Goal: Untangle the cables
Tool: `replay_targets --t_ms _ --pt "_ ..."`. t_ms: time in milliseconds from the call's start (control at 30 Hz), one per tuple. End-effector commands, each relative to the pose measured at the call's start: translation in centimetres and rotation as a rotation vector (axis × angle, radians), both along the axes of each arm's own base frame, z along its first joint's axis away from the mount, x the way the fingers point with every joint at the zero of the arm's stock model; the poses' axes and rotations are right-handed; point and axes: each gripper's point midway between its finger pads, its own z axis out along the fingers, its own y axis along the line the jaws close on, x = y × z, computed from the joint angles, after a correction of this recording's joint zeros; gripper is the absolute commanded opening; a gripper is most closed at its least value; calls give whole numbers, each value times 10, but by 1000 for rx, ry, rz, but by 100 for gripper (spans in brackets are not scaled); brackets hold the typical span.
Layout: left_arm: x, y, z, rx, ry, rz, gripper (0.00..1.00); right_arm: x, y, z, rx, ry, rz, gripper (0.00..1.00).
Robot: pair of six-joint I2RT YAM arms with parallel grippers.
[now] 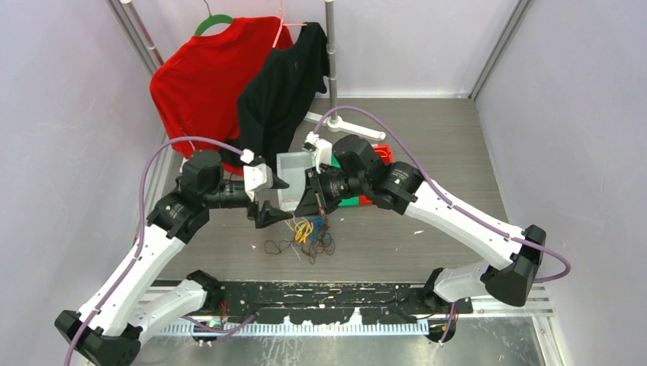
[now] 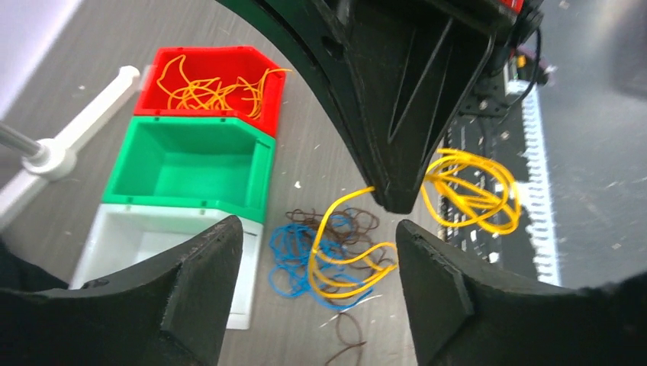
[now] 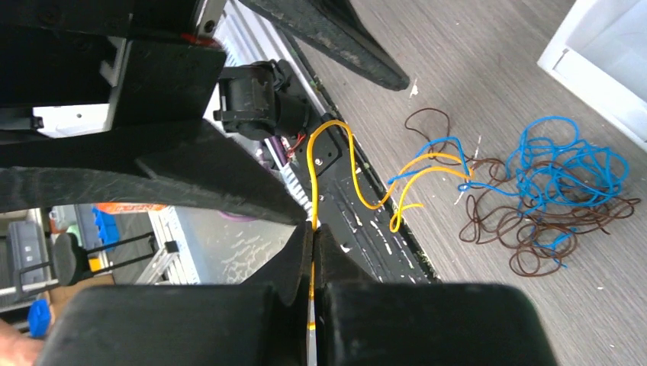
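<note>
My right gripper [image 3: 314, 236] is shut on one yellow cable [image 3: 336, 145], which rises from its fingertips and loops down toward the table. In the left wrist view that strand [image 2: 347, 255] hangs from the right fingertips [image 2: 397, 194], with more yellow loops [image 2: 473, 191] beside them. The blue cable [image 2: 294, 252] and brown cable [image 2: 358, 225] lie tangled on the table beneath. My left gripper [image 2: 317, 252] stands open above this pile; the yellow loops show between its fingers, untouched by them. From above, both grippers [image 1: 268, 216] [image 1: 317, 206] meet over the cables [image 1: 305, 230].
A red bin [image 2: 206, 57] holding yellow cables, a green bin [image 2: 191, 206] and a white bin [image 2: 114, 221] stand in a row beside the pile. A red shirt [image 1: 198, 84] and black shirt [image 1: 286, 84] hang at the back. A white pole base [image 1: 351, 122] lies behind.
</note>
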Motion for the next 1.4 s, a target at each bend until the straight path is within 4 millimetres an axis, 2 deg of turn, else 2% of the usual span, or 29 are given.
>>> replay_targets --t_ms 0,67,100,267,300,333,433,567,667,767,867,933,1100,1233,1333,1367 --pt "5 1 7 5 -167 -31 68 -11 10 34 114 -34 87 1" --pt "5 -1 9 6 -171 -43 57 -13 11 36 122 -29 101 1" --pt "6 -2 10 4 -171 -46 46 -14 11 37 127 -26 103 1" --pt "6 -3 22 -6 -199 -47 9 -18 15 44 171 -10 117 1" --pt "5 -2 27 -9 -203 -47 2 -18 16 48 192 -15 120 1" --pt "4 -1 31 -11 -207 -45 0 -18 17 51 209 -15 117 1" --pt "1 2 52 -27 -219 -22 0 -16 17 56 247 -21 87 1" --pt "-3 10 86 -57 -268 27 0 -9 7 57 245 -68 19 2" --pt "1 20 111 -76 -328 101 0 10 -7 44 169 -127 -105 19" --pt "-4 26 126 -95 -350 129 0 37 -30 25 42 -196 -265 22" --pt "-11 29 131 -106 -333 132 0 52 -46 16 -18 -247 -364 40" --pt "-14 30 129 -110 -318 135 0 55 -50 16 -6 -265 -393 53" --pt "-16 32 124 -108 -308 144 0 41 -30 33 236 -320 -294 64" --pt "-19 33 124 -109 -303 142 0 23 -24 58 478 -409 -211 71" --pt "-21 33 125 -113 -298 136 0 23 -14 66 505 -416 -177 73" --pt "-23 32 125 -116 -297 125 0 25 -10 62 491 -409 -173 73"
